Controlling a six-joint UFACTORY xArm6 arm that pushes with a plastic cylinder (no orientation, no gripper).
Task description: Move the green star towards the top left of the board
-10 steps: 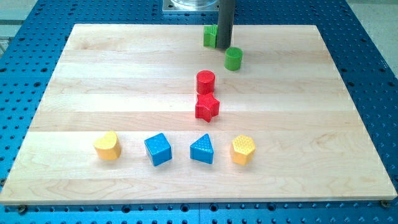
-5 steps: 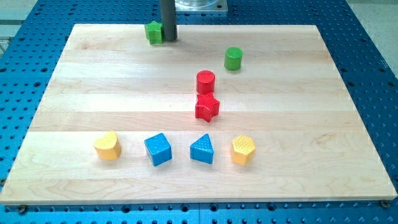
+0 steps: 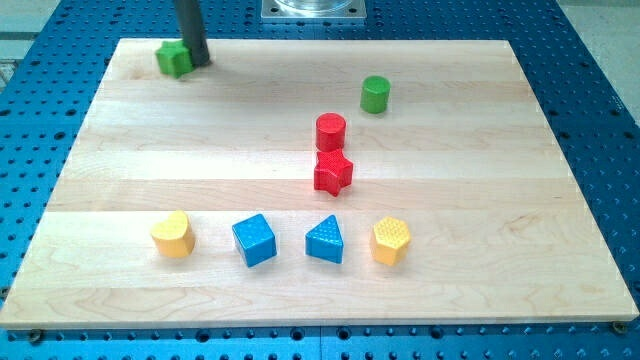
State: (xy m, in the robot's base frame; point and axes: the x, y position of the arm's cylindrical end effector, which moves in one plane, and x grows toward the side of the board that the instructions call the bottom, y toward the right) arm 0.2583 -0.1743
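The green star (image 3: 173, 58) lies near the top left corner of the wooden board (image 3: 200, 150). My tip (image 3: 197, 62) touches the star's right side; the dark rod rises from there out of the view's top. A green cylinder (image 3: 375, 94) stands at the upper right of the middle.
A red cylinder (image 3: 331, 131) and a red star (image 3: 333, 172) sit near the board's middle. Along the bottom stand a yellow heart (image 3: 173, 234), a blue cube (image 3: 254, 240), a blue triangle (image 3: 325, 240) and a yellow hexagon (image 3: 391, 240).
My tip has slid left along the board's top edge, pushing the green star from the top middle to the top left. The other blocks have not moved.
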